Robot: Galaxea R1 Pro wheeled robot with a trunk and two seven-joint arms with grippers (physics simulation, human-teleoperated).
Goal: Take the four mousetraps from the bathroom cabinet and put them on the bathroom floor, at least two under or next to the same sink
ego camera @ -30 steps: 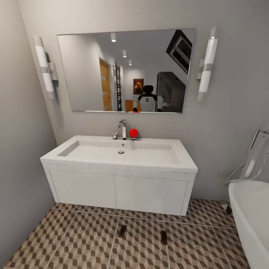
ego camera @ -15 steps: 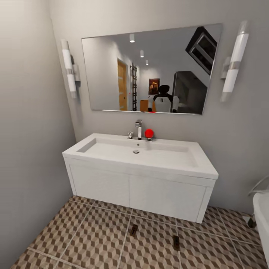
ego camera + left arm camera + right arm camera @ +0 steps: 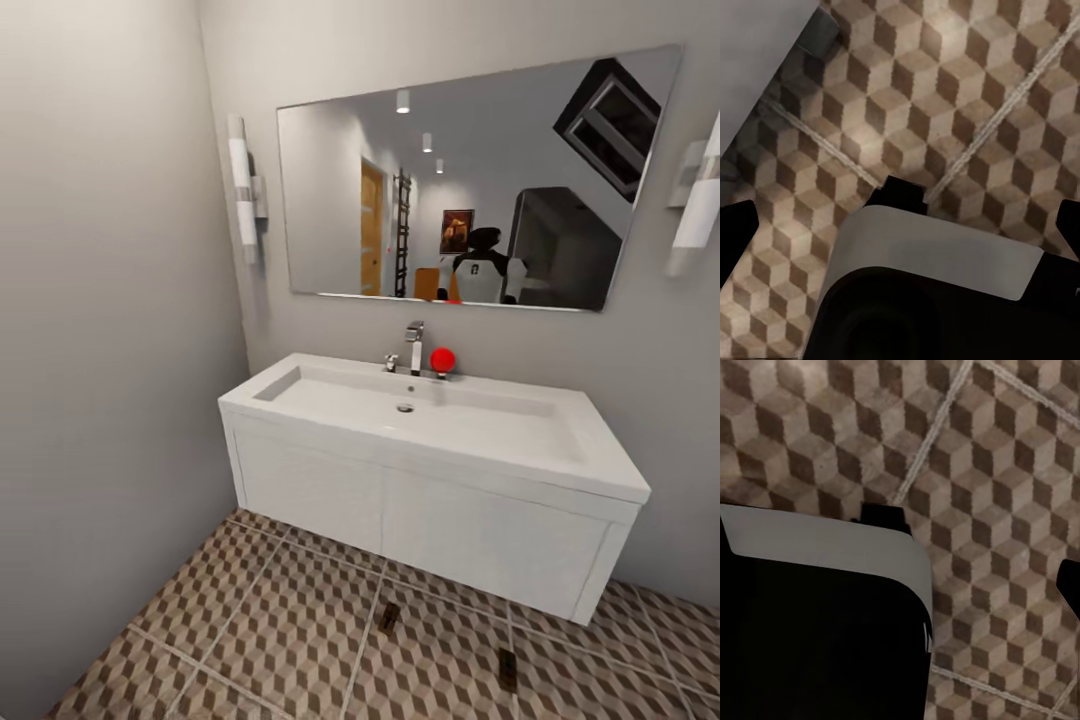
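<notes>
**Q:** Grippers first: what state?

**A:** Left gripper point(image 3: 900, 225) is spread wide, with dark fingertips point(image 3: 736, 240) at both sides of its wrist view and nothing between them. Right gripper point(image 3: 900, 577) looks spread too. One fingertip point(image 3: 1071, 585) sits far out, the other blends into the dark robot body, and nothing is pinched. Both hang over the floor point(image 3: 280, 640).

**Q:** Where are the traps?

**A:** Two mousetraps lie flat on the floor just in front of the sink point(image 3: 560, 450). One mousetrap point(image 3: 388, 619) is near the middle of its front edge. The other mousetrap point(image 3: 507, 668) is toward its right end and a bit further out. They are well apart from each other.

**Q:** What changed?

**A:** Only the view. Over the last second the whole head picture slid, so the sink, tap point(image 3: 414, 345) and mirror point(image 3: 470, 180) now sit further right and more of the left wall point(image 3: 100, 350) shows. The camera turned left. The traps kept their tiles.

**Q:** Meaning for the task?

**A:** The sink condition looks met with these two. My guess is the robot is turning away to fetch the other two from the cabinet, so the task is about half done.
</notes>
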